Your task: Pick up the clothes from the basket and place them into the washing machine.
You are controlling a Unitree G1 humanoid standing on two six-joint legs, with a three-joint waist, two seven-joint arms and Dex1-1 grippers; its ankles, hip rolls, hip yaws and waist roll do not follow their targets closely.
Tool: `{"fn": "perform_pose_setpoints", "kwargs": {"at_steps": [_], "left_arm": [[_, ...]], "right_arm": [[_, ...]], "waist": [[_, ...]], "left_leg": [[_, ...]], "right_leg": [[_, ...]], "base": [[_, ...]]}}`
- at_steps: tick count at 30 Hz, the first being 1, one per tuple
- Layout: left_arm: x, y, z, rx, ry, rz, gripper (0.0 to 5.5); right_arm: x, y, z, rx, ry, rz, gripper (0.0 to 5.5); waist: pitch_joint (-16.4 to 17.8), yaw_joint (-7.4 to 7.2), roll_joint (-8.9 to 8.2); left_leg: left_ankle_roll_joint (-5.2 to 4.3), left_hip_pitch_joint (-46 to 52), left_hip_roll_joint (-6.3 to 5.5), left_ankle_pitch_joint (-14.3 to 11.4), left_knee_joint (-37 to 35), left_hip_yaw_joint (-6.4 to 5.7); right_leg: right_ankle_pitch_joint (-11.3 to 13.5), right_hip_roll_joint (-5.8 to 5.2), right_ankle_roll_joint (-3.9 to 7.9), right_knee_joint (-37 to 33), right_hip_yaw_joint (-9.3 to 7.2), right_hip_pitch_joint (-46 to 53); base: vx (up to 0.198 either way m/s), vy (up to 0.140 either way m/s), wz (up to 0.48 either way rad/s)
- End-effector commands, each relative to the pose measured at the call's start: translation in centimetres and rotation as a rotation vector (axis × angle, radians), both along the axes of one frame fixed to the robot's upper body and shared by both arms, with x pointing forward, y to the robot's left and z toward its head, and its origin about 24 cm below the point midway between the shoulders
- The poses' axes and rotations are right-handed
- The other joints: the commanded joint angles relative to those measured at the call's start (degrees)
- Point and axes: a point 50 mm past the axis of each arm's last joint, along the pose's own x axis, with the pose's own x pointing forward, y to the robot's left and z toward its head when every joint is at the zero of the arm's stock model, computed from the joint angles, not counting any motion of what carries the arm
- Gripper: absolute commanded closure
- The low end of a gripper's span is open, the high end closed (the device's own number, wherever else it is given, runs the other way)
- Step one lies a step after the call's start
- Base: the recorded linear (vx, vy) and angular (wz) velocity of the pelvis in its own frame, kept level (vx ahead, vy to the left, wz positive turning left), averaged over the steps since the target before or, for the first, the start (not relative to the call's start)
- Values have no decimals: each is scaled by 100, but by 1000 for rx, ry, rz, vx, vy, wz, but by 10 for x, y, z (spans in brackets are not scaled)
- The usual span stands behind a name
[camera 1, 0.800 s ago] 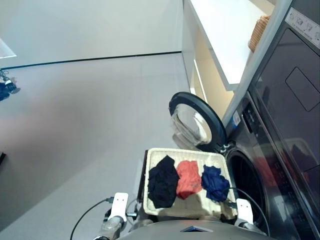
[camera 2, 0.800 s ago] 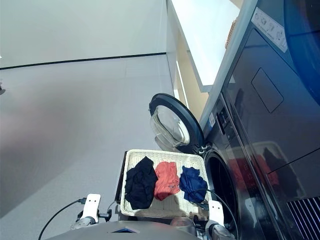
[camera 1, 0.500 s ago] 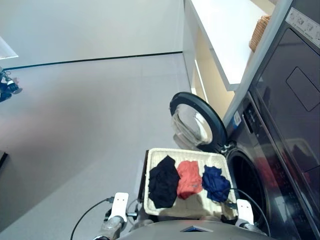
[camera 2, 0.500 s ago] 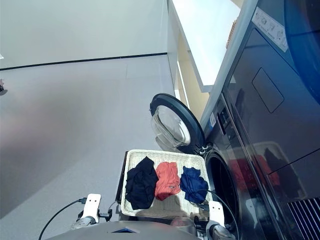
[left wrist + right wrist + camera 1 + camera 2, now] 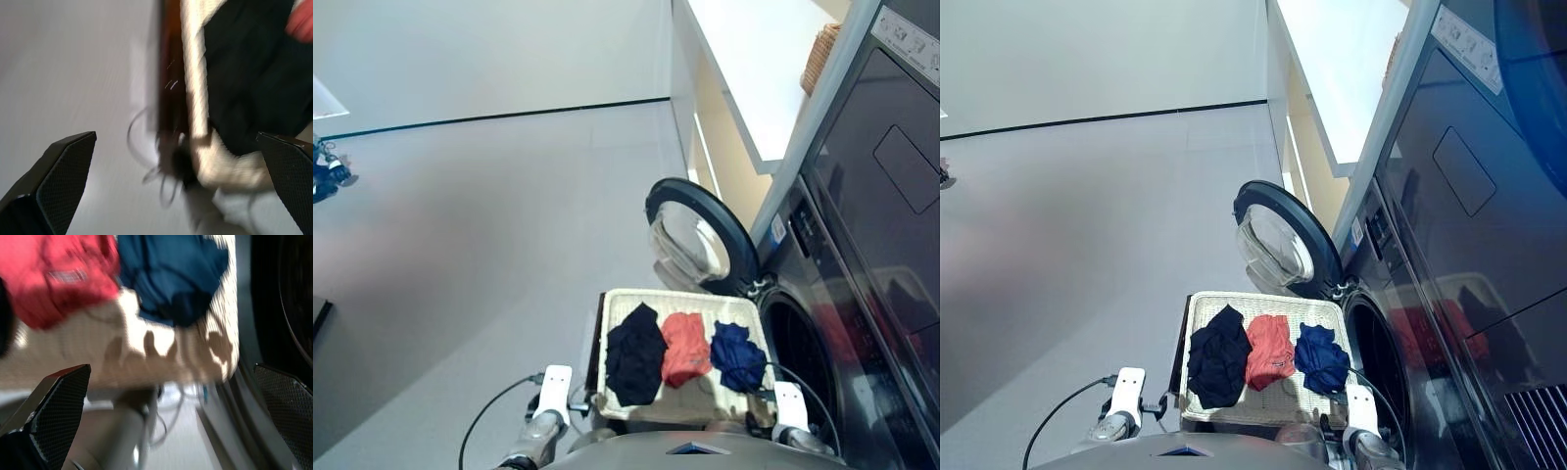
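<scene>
**Three garments in the tray, both grippers empty**

The shallow cream-white woven wicker basket (image 5: 613, 311) holds the black garment (image 5: 634, 354) on the left, the orange-red garment (image 5: 685, 349) in the middle and the dark blue garment (image 5: 737, 355) on the right. The dark grey front-loading washing machine (image 5: 822, 323) stands to its right, with its round glass door (image 5: 693, 238) swung open beyond the tray. The left gripper (image 5: 176, 188) and right gripper (image 5: 166, 416) hang near the near rim, fingers spread wide, holding nothing.

Risks, as I judge them: a shallow pinch could let soft cloth slip, and loose cables by the rim could snag. No writing is legible.

Drum (image 5: 1376, 357) interior seemingly too dark
</scene>
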Motion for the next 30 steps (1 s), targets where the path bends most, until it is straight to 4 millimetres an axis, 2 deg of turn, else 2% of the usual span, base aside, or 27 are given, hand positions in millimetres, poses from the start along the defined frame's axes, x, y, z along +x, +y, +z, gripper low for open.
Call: {"fn": "perform_pose_setpoints", "kwargs": {"at_steps": [1,4,6,10,12,14,18,20,22,23,30], "left_arm": [[56,-5,36,-32,-208,-17,0],[74,-18,55,-61,-290,-48,0],[83,-23,64,-65,-327,-62,0],[95,-29,77,-66,-380,-67,0],[103,-30,85,-53,-412,-66,0],[112,-33,94,-60,-448,-65,0],[125,-39,116,-71,-537,-69,0],[134,-43,125,-67,-570,-63,0],[139,-45,129,-59,-580,-43,0],[143,-46,133,-57,-592,-25,0],[164,-49,154,-13,-658,24,0]], "right_arm": [[56,26,30,36,-233,101,0],[75,37,50,61,-351,130,0],[92,47,71,83,-461,169,0],[113,60,112,126,-655,212,0],[121,68,130,152,-736,236,0],[132,77,155,169,-841,270,0],[141,94,195,196,-1012,351,0],[147,104,215,235,-1097,355,0],[148,110,223,239,-1132,367,0],[150,116,235,242,-1180,389,0],[152,140,277,337,-1346,457,0]], "waist": [[373,-96,-414],[456,-154,-396],[542,-189,-390],[804,-212,-391],[997,-210,-433],[1236,-211,-451],[1496,-206,-467],[1663,-216,-509],[1746,-220,-542],[1847,-225,-572],[2177,-235,-711]], "left_leg": [[-274,134,151,-100,-23,-100],[-270,119,166,-81,-23,-112],[-264,87,192,-49,-23,-111],[-258,-110,249,46,94,-95],[-268,-503,297,-33,575,-154],[-285,-950,321,-106,1007,-294],[-268,-1405,366,-234,1397,-467],[-280,-1720,362,-306,1673,-526],[-275,-1940,349,-375,1862,-565],[-262,-2078,343,-405,1975,-600],[-253,-2879,385,-500,2465,-663]], "right_leg": [[204,-603,515,17,-123,93],[194,-561,490,46,-65,51],[168,-530,474,132,-11,-50],[43,-460,411,506,193,-441],[-29,-441,360,775,270,-723],[-133,-398,334,1174,318,-1131],[-354,-323,335,1973,438,-1767],[-386,-322,343,2245,510,-2067],[-406,-313,340,2363,542,-2259],[-408,-286,331,2504,583,-2411],[-412,-243,317,2947,617,-3208]], "base": [[0,0,0],[0,0,0],[0,0,0],[-39,-16,-89],[-146,-74,-232],[-160,-88,-59],[-66,-45,77],[-105,-36,43],[-91,-26,125],[-104,-21,131],[-88,-10,15]]}}
